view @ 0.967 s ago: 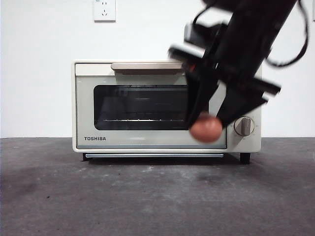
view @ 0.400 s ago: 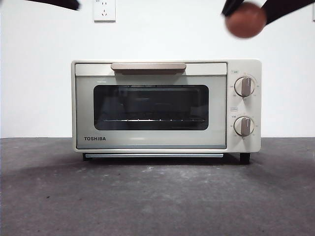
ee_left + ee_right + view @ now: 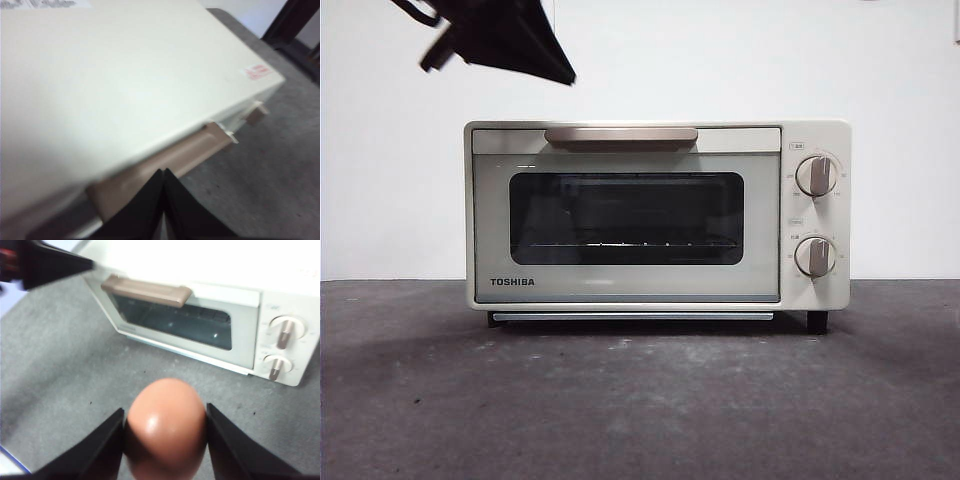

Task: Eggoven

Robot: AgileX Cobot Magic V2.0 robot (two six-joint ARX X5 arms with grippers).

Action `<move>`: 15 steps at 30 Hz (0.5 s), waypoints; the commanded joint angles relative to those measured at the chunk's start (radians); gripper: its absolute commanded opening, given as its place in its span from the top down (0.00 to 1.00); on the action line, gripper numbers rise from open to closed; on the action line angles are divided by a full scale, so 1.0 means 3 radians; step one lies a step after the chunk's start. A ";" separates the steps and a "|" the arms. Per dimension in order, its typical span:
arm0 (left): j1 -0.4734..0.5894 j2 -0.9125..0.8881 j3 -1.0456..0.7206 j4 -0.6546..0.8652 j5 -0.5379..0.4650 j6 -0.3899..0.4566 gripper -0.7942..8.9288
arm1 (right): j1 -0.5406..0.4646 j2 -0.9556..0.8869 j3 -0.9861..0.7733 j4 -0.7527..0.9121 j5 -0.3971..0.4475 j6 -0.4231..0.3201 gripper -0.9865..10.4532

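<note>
Reddish-brown egg [image 3: 166, 427] clamped between right gripper [image 3: 165, 440] jaws, held high in front of the toaster oven [image 3: 657, 214], door closed. Left gripper [image 3: 164, 176] pressed together, just above the oven's tan handle [image 3: 165, 165]

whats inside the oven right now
Through the closed door's dark glass of the oven, only a bare wire rack shows. The back is too dark to see.

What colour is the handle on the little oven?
The handle is tan, on a cream oven. The front view shows it best.
</note>
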 commanded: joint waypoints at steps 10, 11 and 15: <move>-0.0168 0.0497 0.0197 0.0121 -0.0244 0.0305 0.91 | 0.0034 -0.0243 0.0033 -0.0008 0.0042 -0.0038 0.91; -0.0175 0.0516 0.0196 0.0122 -0.0278 0.0324 0.91 | 0.0036 -0.0261 0.0033 -0.0009 0.0041 -0.0037 0.91; -0.0177 0.0570 0.0196 0.0131 -0.0280 0.0333 0.91 | 0.0036 -0.0303 0.0033 -0.0038 0.0039 -0.0037 0.91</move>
